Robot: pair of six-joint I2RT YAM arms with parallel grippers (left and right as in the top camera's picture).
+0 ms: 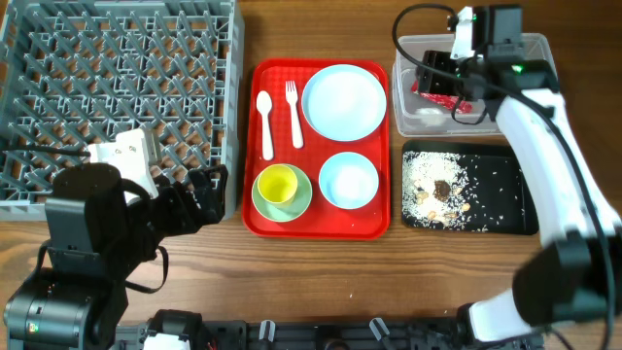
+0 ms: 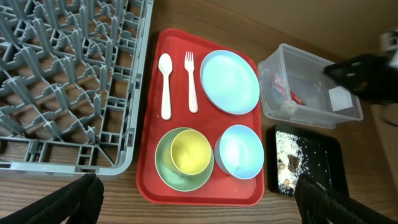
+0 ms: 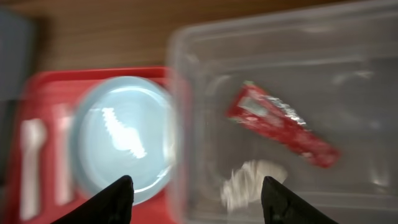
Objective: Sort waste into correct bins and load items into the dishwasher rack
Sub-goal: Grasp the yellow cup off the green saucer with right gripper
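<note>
Wrapper [image 3: 283, 127] and scrap [image 3: 249, 182] lie binned right of the red tray [image 1: 316, 229]; plate [image 1: 343, 100] waits on it; left fingers [image 2: 74, 199], right fingers [image 3: 118, 199] gape.

In the right wrist view everything is blurred: the red snack wrapper [image 3: 283, 127] and white scrap [image 3: 252, 182] in the clear tub [image 3: 348, 37] show no print, and the spoon [image 3: 31, 162] at 9 o'clock is a pale streak. Overhead, the right gripper [image 1: 437, 86] covers a small part of the wrapper, the left arm [image 1: 175, 209] hides the 5 o'clock corner of the dishwasher rack [image 1: 117, 68], and the rack is cut off at 12 o'clock. The saucer [image 2: 163, 171] shows only a rim around the yellow cup [image 2: 189, 152].
</note>
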